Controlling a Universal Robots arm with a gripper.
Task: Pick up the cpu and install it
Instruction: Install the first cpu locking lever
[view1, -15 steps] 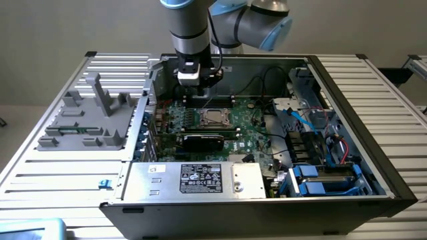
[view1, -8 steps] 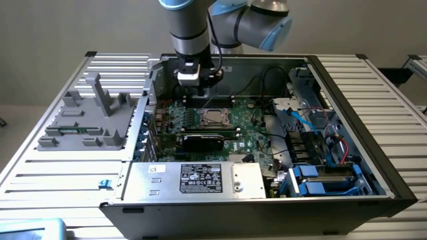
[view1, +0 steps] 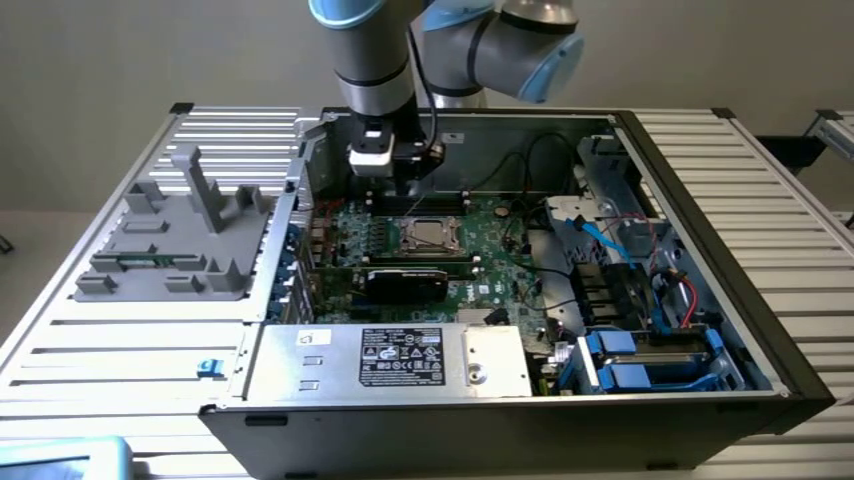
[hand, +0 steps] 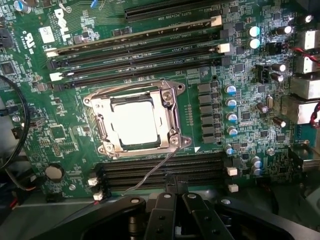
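CPU (hand: 134, 122) lies flat in the socket (hand: 102, 127), inside its metal frame, in the middle of the green motherboard (hand: 60, 145). Its silver top shines brightly and nothing touches it. Starting at the near edge of the exterior view, the slatted metal counter (view1: 134, 355) carries the open computer case (view1: 794, 375), which lies on its side. Nearest inside the case is the grey power supply (view1: 387, 360) with a black and white label. At the exterior view's right of it stand blue drive holders (view1: 641, 370). Behind the power supply comes the black graphics card (view1: 407, 283), standing on the motherboard. Just behind the graphics card is the socket with the CPU in it. Behind the socket run black memory slots (hand: 165, 167), and above them hangs the gripper (hand: 176, 212), apart from the motherboard. Its two black fingers (hand: 162, 220) are pressed together with nothing between them, so the gripper carries nothing. A second bank of slots (hand: 135, 50) lies on the other side of the socket. On the counter at the exterior view's left, beside the case, stands a grey plastic fixture (view1: 174, 250). Farthest back, the arm (view1: 374, 60) with light blue joints rises above the rear wall of the case.
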